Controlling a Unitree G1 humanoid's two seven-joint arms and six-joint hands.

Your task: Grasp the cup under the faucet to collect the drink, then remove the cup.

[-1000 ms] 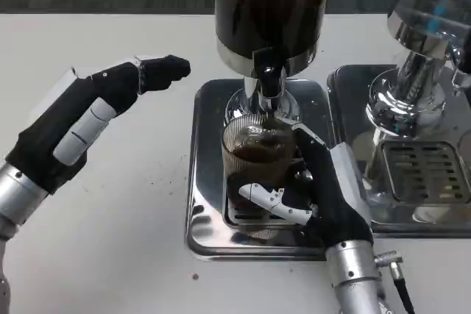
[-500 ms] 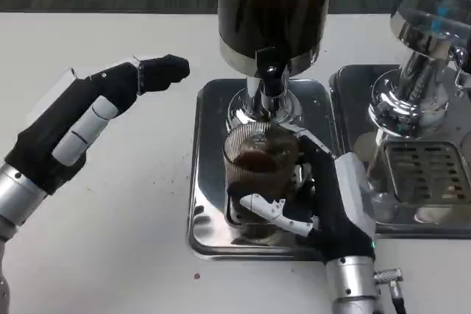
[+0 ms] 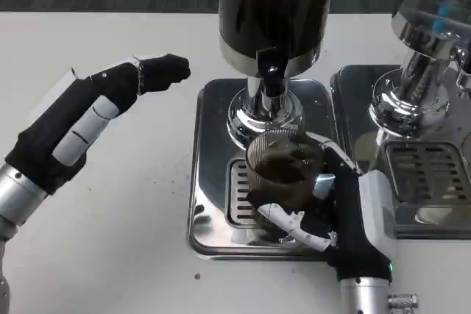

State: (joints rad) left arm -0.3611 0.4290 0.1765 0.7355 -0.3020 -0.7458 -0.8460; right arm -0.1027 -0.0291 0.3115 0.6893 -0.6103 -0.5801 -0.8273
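cup [image 3: 283, 174]: a ribbed, smoky clear glass holding dark drink, stood upright over the slotted grate [image 3: 237, 193] of the drip tray [image 3: 210, 145], just in front of the dispenser's chrome base and slightly to the right of the faucet [image 3: 272, 79].
right hand [image 3: 335, 207]: reached in from the lower right, fingers wrapped round the cup; a white-tipped finger [image 3: 291, 222] curled across the near side of the glass, another lay against its far right side, so the hand gripped the cup.
right forearm [image 3: 368, 295]: silver, rose from the bottom edge toward the tray.
left hand [image 3: 81, 123]: hovered over the white table [image 3: 132, 255] at the left, well apart from the tray; fingers held straight and close together, pointing up and right toward the dispenser, holding nothing.
dispenser [image 3: 272, 5]: a tall cylinder of dark liquid with a chrome collar, its black faucet pointing down above the back of the tray.
drip tray: shiny steel, rectangular with rounded corners, set on the table under the dispenser.
second machine [image 3: 427, 49]: chrome, at the right edge, on its own steel tray with a slotted grate [image 3: 427, 174].
table: white, with a few small dark specks near the tray's front left corner.
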